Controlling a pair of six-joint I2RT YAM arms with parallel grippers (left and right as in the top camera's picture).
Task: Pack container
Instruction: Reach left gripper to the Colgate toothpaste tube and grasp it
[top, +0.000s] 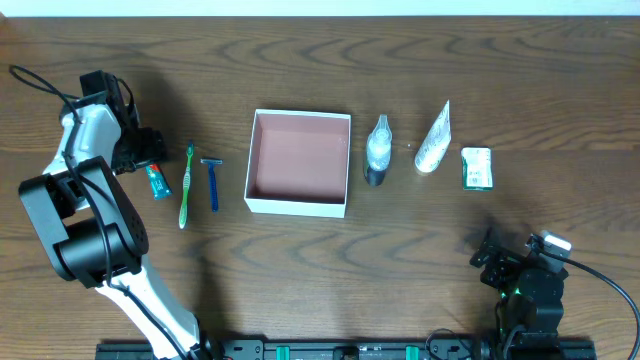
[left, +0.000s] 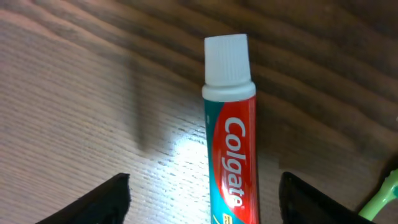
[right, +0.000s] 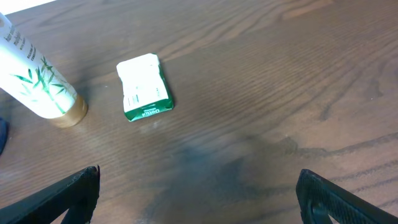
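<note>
Wide wooden desk (top: 300, 285), and the container (top: 296, 207) sits open-topped at its middle, white walls and pink-brown floor, between a blue razor (top: 213, 183) and a clear bottle (top: 377, 150). The left end effector (left: 205, 190) is released, fingers spread either side of a toothpaste tube (left: 230, 143) reading "Colgate" in white on red, with a white cap. The right end effector (right: 199, 193) is spread wide too, gripping nothing, over bare desk. Ahead of it lies a white tube (right: 34, 74) printed with green bamboo leaves, then a small green-white packet (right: 144, 86), its lettering too small to read.
</note>
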